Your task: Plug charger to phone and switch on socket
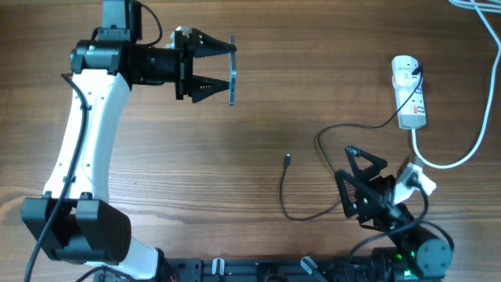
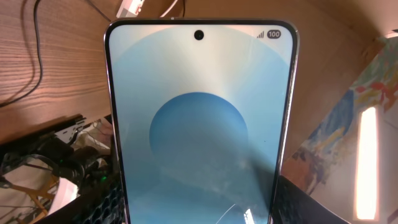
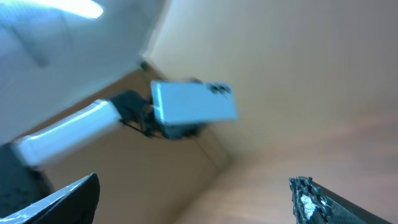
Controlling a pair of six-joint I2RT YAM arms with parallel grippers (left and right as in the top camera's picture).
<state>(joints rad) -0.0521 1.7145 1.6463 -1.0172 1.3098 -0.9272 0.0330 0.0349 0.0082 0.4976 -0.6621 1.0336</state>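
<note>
My left gripper is shut on the phone and holds it on edge above the table at the upper left. In the left wrist view the phone's turquoise screen fills the frame between my fingers. The right wrist view shows its pale back. The charger's thin black cable lies on the table, with its connector tip at centre. Its far end runs to the white socket at the far right. My right gripper is open and empty beside the cable, and its fingers are spread wide.
A thick white cable loops from the socket along the right edge. The right arm's base sits at the bottom right and the left arm's base at the bottom left. The black cable also shows in the left wrist view.
</note>
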